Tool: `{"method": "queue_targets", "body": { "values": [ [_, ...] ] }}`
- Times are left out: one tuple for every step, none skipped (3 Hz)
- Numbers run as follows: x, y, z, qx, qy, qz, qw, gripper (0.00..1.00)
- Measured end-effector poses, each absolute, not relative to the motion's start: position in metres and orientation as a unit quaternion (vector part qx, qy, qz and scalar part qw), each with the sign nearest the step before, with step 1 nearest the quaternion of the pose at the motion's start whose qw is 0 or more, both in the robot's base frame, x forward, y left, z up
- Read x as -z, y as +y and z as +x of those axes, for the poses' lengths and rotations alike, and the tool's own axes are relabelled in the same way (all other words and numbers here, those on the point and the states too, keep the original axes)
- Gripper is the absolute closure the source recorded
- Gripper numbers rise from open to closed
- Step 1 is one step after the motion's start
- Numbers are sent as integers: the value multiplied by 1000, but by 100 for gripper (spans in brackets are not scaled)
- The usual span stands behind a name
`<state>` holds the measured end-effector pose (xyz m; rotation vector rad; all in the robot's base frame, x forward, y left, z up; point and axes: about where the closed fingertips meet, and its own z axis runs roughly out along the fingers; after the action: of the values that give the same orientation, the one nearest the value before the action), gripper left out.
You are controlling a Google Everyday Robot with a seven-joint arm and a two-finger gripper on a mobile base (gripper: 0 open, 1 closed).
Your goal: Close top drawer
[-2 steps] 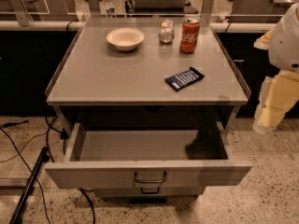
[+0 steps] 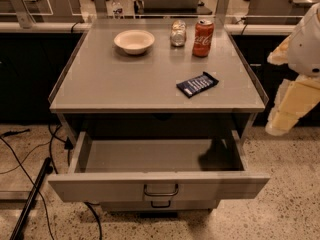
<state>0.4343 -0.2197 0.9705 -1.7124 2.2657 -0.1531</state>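
Gaping fully out, the grey top drawer (image 2: 100, 186) shows its loop handle (image 2: 161, 190); gripper (image 2: 278, 128) at right, grip unreadable.

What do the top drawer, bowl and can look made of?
Top drawer: likely painted board, matte grey, with thick flat walls. Bowl: cream with a slight sheen; ceramic or plastic, cannot tell. Can: probably aluminium, red print, silvery top rim. Gripper, hanging right of the cabinet: cream, plastic-looking shells.
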Motion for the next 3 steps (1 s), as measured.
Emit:
{"method": "queue_targets", "body": {
  "values": [
    [-959,-220,427,38,793,-586,163,42],
    [-938,-217,412,9,794,-578,190,66],
    [-896,-206,395,-39,795,-565,218,95]
  ]
}}
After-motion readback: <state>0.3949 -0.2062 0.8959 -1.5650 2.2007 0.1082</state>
